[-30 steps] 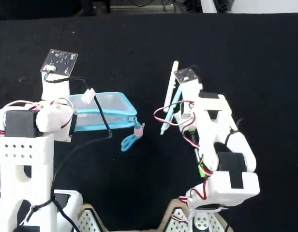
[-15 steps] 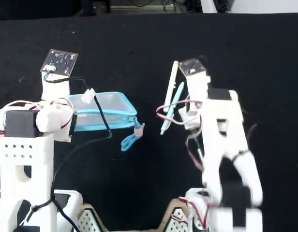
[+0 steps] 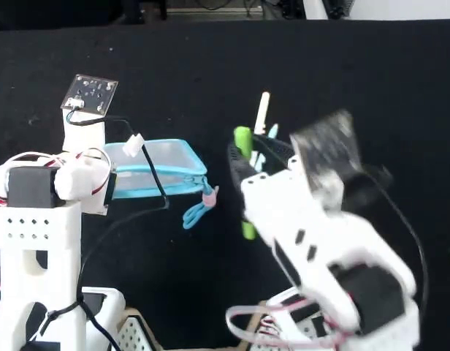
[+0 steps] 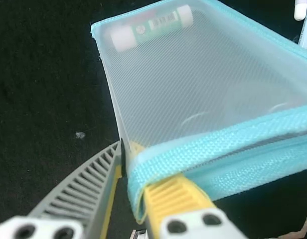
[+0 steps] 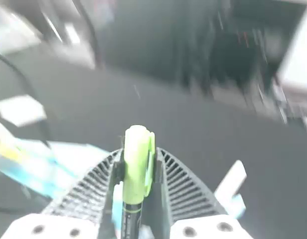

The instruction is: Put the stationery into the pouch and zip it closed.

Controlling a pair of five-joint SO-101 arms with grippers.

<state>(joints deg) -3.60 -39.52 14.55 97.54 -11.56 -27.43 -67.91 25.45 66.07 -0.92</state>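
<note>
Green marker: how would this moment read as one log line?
right gripper: shut on green marker | left gripper: shut on pouch | glue stick: inside pouch | white pen: on table

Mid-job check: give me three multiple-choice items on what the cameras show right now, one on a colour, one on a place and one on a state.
1. What colour is the edging of the pouch?
A. red
B. light blue
C. black

2. Where is the green marker?
A. inside the pouch
B. lying beside the pouch
C. between the fingers of the right gripper

3. How is the left gripper?
A. shut on the pouch
B. open above the pouch
C. shut and empty

Answers:
1 B: a light blue band runs along its rim in the left wrist view.
2 C: the right wrist view shows it clamped between the fingers.
3 A: its fingers pinch the pouch's corner.
</note>
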